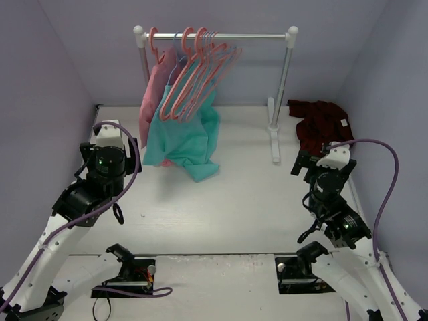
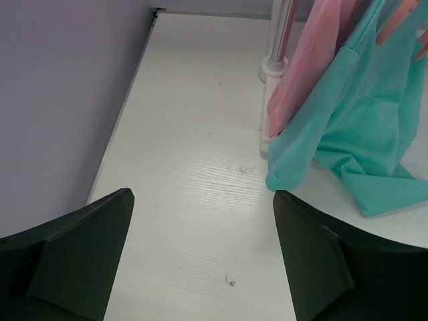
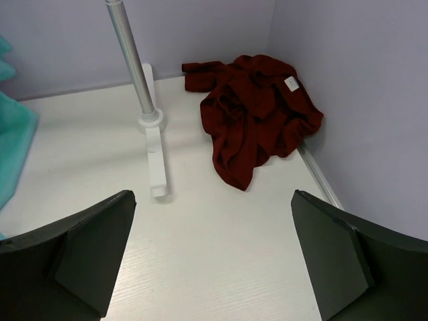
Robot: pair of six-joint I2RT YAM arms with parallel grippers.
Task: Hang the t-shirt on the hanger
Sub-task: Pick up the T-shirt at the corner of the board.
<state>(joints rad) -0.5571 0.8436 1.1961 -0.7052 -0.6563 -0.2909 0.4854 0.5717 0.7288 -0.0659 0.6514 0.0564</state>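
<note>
Right wrist view has the t-shirt [image 3: 257, 114] in a crumpled heap on the tabletop [image 3: 200, 254], pushed into the far right corner against the wall, with its white tag [image 3: 291, 82] facing up. The right tool [image 3: 214, 194] hangs short of it, fingers spread wide and holding nothing. The left tool [image 2: 202, 194] is likewise wide and empty, over bare tabletop near the teal garment [image 2: 361, 134].

The likely trouble is a pinch into the heap that catches several layers at once, leaving the neck opening buried and no way onto the hanger [image 1: 199, 48]. That hanger sits on the rail [image 1: 254, 36], packed among others alike above the teal garment and a pink garment [image 1: 152, 100], so lifting it could drag a neighbour or the cloth. The rack's post [image 3: 130, 60] and foot [image 3: 155, 157] stand between the t-shirt and the hangers, and a trailing sleeve could snag there.
</note>
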